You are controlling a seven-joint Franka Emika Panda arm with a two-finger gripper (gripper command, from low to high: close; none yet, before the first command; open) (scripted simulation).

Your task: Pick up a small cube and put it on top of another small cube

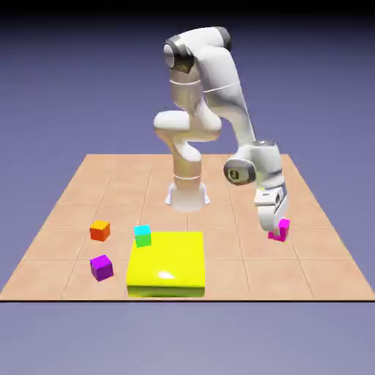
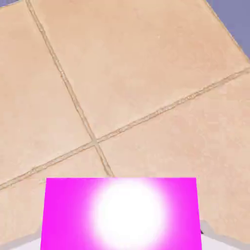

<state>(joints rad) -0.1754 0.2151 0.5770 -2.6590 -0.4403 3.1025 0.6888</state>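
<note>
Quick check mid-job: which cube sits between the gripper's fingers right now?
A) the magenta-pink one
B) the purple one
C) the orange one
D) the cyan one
A: the magenta-pink cube fills the gap at the gripper in the hand view; the orange cube, cyan cube and purple cube sit far off.

The gripper (image 1: 274,225) grips the magenta cube (image 1: 281,231) (well apart from the yellow block (image 1: 167,264)).

Even bright render; glare on magenta cube (image 2: 122,215), yellow block (image 1: 167,264).

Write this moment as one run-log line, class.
phase: grasp | gripper: shut on magenta cube | other cubes: orange, cyan, purple untouched | stacking: not yet done
</note>
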